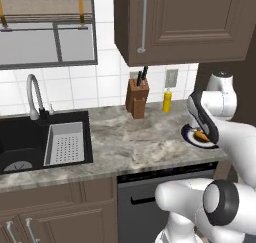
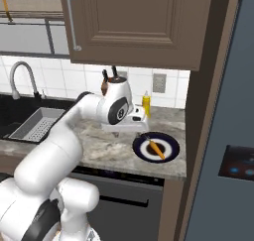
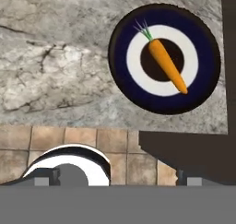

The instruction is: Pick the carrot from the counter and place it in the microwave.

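While the gripper (image 3: 118,180) hangs above the counter (image 3: 55,71) with its fingers spread wide and nothing between them, the carrot (image 3: 167,64) lies on a round plate (image 3: 120,48) with a dark blue rim, a white ring and a dark centre. Seen from the hand, the carrot crosses the plate's centre on a slant, green end toward the upper left and tip toward the lower right, and the plate sits well away from the fingertips (image 3: 46,180), up and to the right. From the right base camera the carrot (image 2: 157,149) and plate (image 2: 171,153) sit near the counter's (image 2: 106,150) front right corner, just beside the arm's wrist. From the left base camera the forearm covers much of the plate (image 1: 187,135), with a bit of the carrot (image 1: 201,135) showing. A knife block (image 1: 137,98) and a yellow bottle (image 1: 167,100) stand at the back against the tiles, and a black sink (image 1: 30,137) lies to the left.
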Controlling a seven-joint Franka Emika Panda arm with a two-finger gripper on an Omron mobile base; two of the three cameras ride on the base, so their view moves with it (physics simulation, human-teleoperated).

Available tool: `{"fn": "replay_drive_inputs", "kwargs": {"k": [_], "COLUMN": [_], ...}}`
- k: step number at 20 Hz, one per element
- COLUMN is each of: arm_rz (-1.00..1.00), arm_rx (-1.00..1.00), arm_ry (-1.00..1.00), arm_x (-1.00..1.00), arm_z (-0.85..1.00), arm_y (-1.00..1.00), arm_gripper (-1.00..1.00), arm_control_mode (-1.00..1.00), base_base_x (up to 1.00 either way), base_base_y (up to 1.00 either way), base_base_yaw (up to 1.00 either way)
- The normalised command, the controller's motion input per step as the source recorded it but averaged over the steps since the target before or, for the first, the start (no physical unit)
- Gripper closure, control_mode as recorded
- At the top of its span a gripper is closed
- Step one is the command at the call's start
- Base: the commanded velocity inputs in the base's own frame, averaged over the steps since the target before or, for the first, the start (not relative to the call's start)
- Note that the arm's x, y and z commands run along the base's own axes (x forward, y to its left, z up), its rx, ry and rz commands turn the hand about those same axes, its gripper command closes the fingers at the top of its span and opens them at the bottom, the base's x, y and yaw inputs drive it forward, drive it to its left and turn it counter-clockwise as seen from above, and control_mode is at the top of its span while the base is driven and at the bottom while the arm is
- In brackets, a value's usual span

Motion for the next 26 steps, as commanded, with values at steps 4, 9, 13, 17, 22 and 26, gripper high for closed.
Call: {"fn": "replay_drive_inputs", "kwargs": {"k": [4, 9, 13, 17, 22, 26], "arm_rz": [0.00, 0.02, 0.05, 0.07, 0.07, 0.07], "arm_rx": [-0.11, -0.12, -0.06, 0.00, 0.00, 0.00], "arm_ry": [0.19, 0.06, 0.00, 0.00, 0.00, 0.00], "arm_x": [0.44, 0.28, 0.15, 0.23, 0.36, 0.53], "arm_z": [-0.64, -0.45, -0.33, -0.17, -0.26, -0.21], "arm_y": [-0.71, -0.32, -0.09, -0.03, -0.11, -0.21], "arm_gripper": [-1.00, -1.00, -1.00, -1.00, -1.00, -1.00], "arm_control_mode": [-1.00, -1.00, -1.00, -1.00, -1.00, -1.00], "base_base_x": [0.00, 0.00, 0.00, 0.00, 0.00, 0.00], "base_base_y": [0.00, 0.00, 0.00, 0.00, 0.00, 0.00], "base_base_yaw": [0.00, 0.00, 0.00, 0.00, 0.00, 0.00]}}
